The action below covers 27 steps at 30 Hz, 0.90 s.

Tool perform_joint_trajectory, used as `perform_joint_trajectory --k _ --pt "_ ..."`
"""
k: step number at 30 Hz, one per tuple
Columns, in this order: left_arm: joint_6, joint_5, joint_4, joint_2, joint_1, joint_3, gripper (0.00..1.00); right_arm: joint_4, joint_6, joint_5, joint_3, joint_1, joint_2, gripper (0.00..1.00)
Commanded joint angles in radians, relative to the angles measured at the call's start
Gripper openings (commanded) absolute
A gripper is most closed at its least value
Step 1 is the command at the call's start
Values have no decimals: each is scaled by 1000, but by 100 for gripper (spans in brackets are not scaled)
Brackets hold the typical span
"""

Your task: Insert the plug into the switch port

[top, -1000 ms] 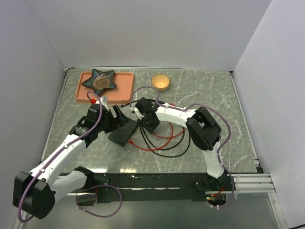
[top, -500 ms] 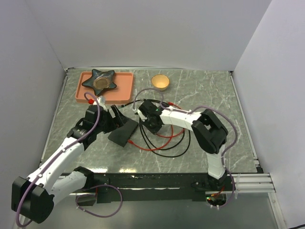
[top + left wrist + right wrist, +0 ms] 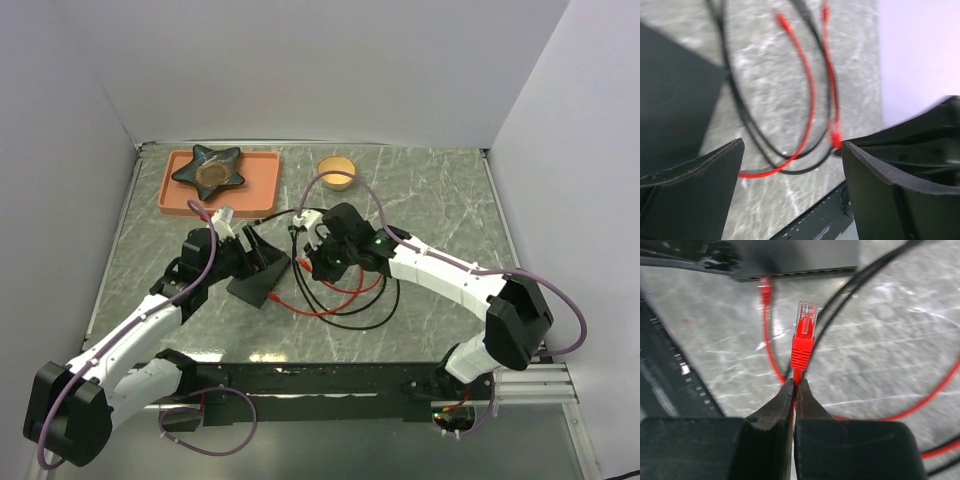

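While the right pincer (image 3: 793,385) is clamped shut on the red lead just behind the plug (image 3: 804,335), the plug points up and away from its tips, ribbed red boot below, clear plastic tip above. Straight ahead, apart from the tip, runs the matte black box (image 3: 795,257); the switch port (image 3: 805,271) lies in the thin edge facing the pincer, too blurred to tell one socket from another. A second red connector (image 3: 765,290) meets that edge just left of the plug's line, and a thick black cable (image 3: 865,279) arcs past on the right.

The left pincer (image 3: 792,145) stands wide open, with glossy red cable (image 3: 811,100) looping over the veined grey marble worktop (image 3: 430,200) beyond its jaws and the box off to its left. Farther beyond it sit a salmon tray (image 3: 262,180) carrying a dark star-shaped dish (image 3: 208,168), and beyond the right pincer a round yellow bowl (image 3: 336,172).
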Motion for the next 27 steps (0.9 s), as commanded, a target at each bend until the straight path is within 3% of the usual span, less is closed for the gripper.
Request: perform_joint_trajectory --k 1,12,18,23,26,27 --pt "-33 72 177 0 -33 10 84 52 29 -108 -38 13 -38 0" --pt "-45 -17 211 104 -170 65 75 49 49 -108 -26 17 -70 0" --pt "-45 -48 225 127 -210 83 65 43 49 -130 -13 19 -87 0" --pt "-50 -86 222 130 -233 97 40 49 57 -114 -27 28 -112 0" --pt "-52 -99 221 144 -248 108 18 48 57 -105 -30 28 -120 0" --pt "-53 -102 219 150 -251 111 5 47 60 -101 -29 28 -121 0"
